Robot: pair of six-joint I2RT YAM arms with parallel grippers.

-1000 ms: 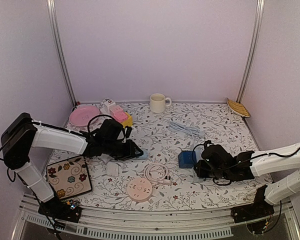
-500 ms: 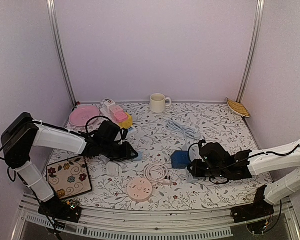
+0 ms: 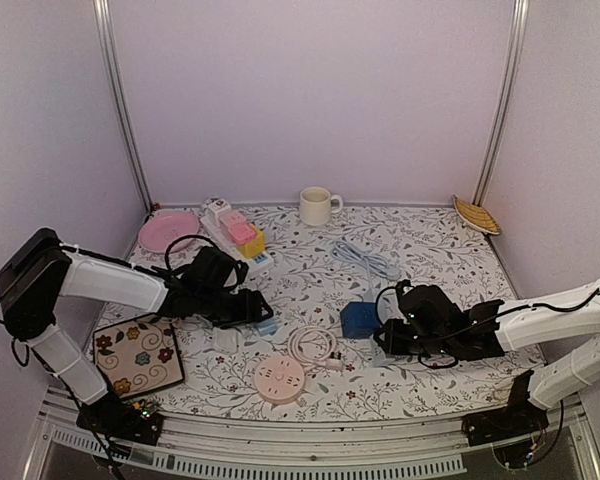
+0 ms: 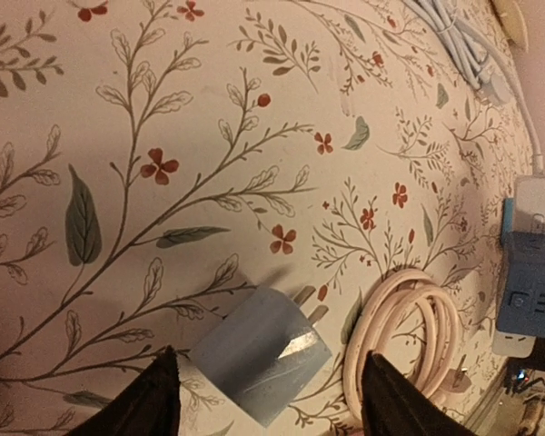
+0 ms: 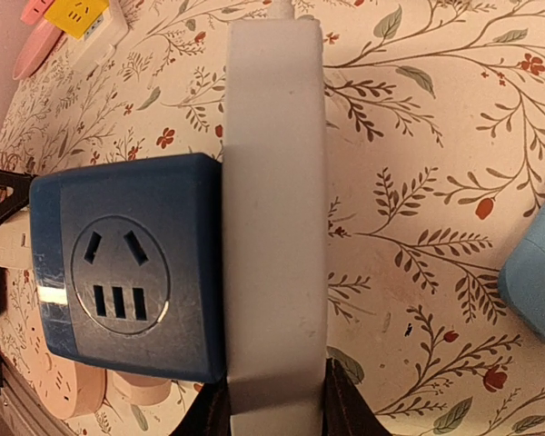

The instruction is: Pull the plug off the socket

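Top external: white mug (image 3: 318, 205) at upper middle, inside hidden; pink plate (image 3: 168, 231) at upper left, contents unclear. Left wrist: left gripper (image 4: 272, 356) spread wide at bottom of frame, pale-blue plug (image 4: 259, 365) lying between the fingers on the floral cloth (image 4: 209, 136), prongs bare and pointing upper right, well apart from the socket (image 4: 527, 286) at right edge. Right wrist: right gripper (image 5: 274, 404) clamped on the socket's white slab, blue face at left.
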